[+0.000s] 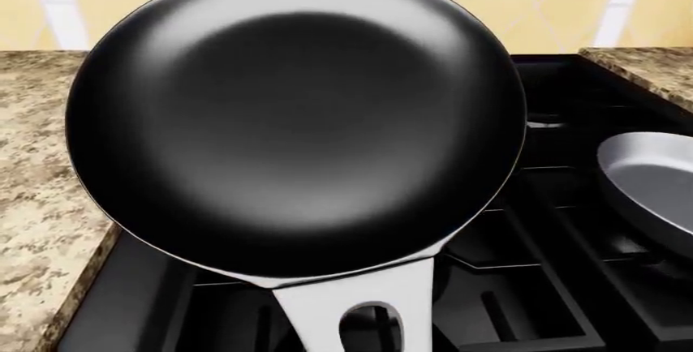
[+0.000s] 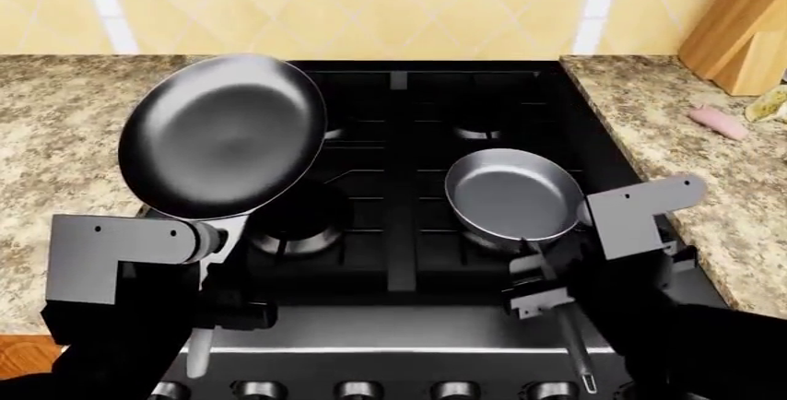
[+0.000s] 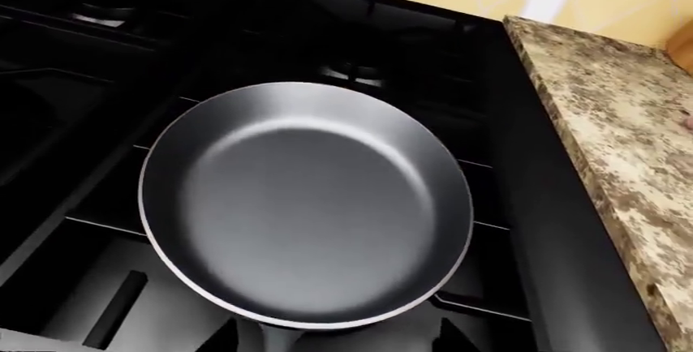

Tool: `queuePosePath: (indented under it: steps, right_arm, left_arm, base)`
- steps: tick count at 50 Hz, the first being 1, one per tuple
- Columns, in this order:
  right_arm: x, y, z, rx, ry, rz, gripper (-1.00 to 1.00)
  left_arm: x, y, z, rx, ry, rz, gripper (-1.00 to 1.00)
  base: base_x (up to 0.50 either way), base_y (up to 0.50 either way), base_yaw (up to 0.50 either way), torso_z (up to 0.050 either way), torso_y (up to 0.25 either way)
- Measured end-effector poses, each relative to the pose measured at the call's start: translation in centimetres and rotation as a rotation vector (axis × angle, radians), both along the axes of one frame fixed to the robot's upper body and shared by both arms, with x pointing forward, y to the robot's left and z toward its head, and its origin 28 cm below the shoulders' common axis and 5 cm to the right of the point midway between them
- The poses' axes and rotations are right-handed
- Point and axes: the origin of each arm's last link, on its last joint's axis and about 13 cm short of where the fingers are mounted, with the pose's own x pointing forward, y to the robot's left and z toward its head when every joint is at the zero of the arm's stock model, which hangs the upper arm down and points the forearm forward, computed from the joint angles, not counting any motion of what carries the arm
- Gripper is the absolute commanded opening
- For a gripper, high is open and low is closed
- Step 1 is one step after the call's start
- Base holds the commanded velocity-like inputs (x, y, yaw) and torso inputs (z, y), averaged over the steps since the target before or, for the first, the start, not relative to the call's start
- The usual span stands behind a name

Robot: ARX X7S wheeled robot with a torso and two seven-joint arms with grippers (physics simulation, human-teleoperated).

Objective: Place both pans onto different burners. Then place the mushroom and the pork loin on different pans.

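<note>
Pans are the concern at this moment: both are over the black stove (image 2: 406,188), and neither the mushroom nor the pork loin has been moved.

The matte black pan (image 2: 224,135) is lifted and tilted above the front left burner (image 2: 295,234), its flat silver-grey handle (image 1: 363,315) running down toward the left tool (image 2: 203,312). That tool appears to be pinching the handle, though the contact itself is not clearly shown. The glossy dark grey pan (image 2: 513,193) sits over the front right burner's grate, seemingly resting level. Its long thin handle (image 2: 569,335) passes by the right tool (image 2: 541,294); whether that tool is pressed on it or spread cannot be told.

The pork loin (image 2: 717,122) lies on the granite counter (image 2: 688,160) to the right of the stove, near a wooden block (image 2: 738,31). A pale object at the picture's right edge, just beside it, may be the mushroom (image 2: 771,105), but it is cut off.

The step in hand seems to be placing the first pans. Next, the black pan likely needs levelling and lowering onto the left burner, centred on the grate, before release.
</note>
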Motion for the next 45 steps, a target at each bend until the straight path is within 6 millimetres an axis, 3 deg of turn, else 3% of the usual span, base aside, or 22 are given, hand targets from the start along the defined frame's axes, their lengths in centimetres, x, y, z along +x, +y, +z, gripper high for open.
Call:
queuePosePath:
  steps: [9, 27, 45]
  right_arm:
    - [-0.6, 0.2, 1.5, 0.001, -0.058, 0.004, 1.0]
    - [-3.2, 0.1, 8.3, 0.021, -0.312, 0.002, 1.0]
    - [-4.2, -0.2, 9.6, 0.03, -0.375, -0.005, 1.0]
  left_arm:
    - [0.1, 0.0, -0.1, 0.004, 0.005, 0.001, -1.0]
    - [2.7, 0.1, -0.8, 0.06, 0.094, 0.006, -1.0]
    - [5.3, -0.7, -2.7, 0.133, 0.186, -0.026, -1.0]
  base:
    - [0.0, 0.0, 0.0, 0.001, 0.002]
    - [0.0, 0.0, 0.0, 0.001, 0.002]
    - [0.0, 0.0, 0.0, 0.001, 0.003]
